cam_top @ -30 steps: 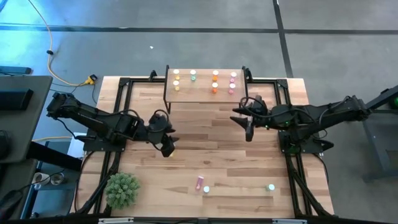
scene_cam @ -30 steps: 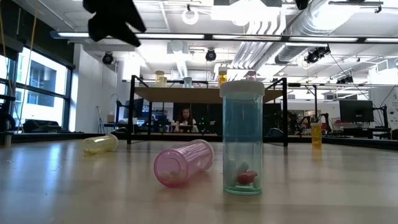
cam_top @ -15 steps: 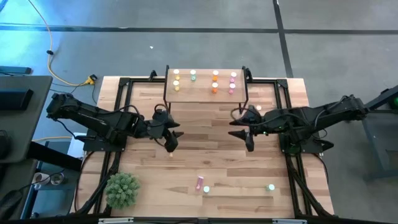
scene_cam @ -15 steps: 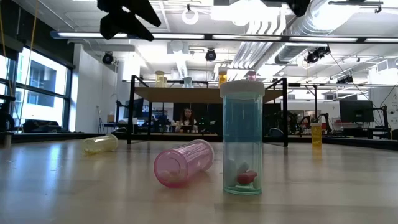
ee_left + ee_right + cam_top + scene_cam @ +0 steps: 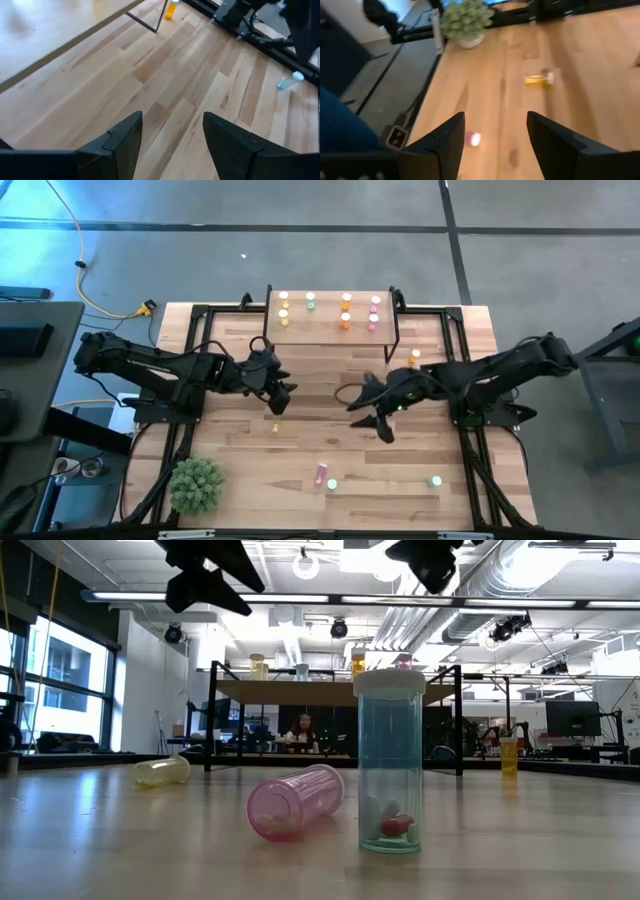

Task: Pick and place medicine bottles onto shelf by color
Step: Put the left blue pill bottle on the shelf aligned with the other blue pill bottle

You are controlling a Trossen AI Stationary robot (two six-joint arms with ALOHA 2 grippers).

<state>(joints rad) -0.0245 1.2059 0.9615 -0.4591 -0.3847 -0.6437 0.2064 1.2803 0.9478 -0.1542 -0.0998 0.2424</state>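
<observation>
The shelf (image 5: 330, 320), a light-wood board on thin black legs, stands at the table's far middle. It carries upright medicine bottles in yellow (image 5: 283, 307), green (image 5: 310, 302), orange (image 5: 346, 312) and pink (image 5: 374, 313) groups. Loose on the table lie a yellow bottle (image 5: 276, 426) and a pink one (image 5: 321, 473). A blue-green bottle (image 5: 332, 484), a green one (image 5: 436, 480) and an orange one (image 5: 415, 358) also stand there. My left gripper (image 5: 280, 402) hovers open above the yellow bottle's far side. My right gripper (image 5: 366, 418) hangs open over the table's middle, empty.
A small green potted plant (image 5: 196, 485) stands at the near left corner. Black frame rails (image 5: 190, 380) run along both table sides. In the low view the pink bottle (image 5: 295, 802) lies just left of the upright blue-green bottle (image 5: 390, 765). A person sits far behind the table.
My right gripper has swung down from beside the shelf toward the table's middle and near edge, turning to point leftward. My left gripper has drifted a little toward the far edge and the table's middle. No bottle has moved.
</observation>
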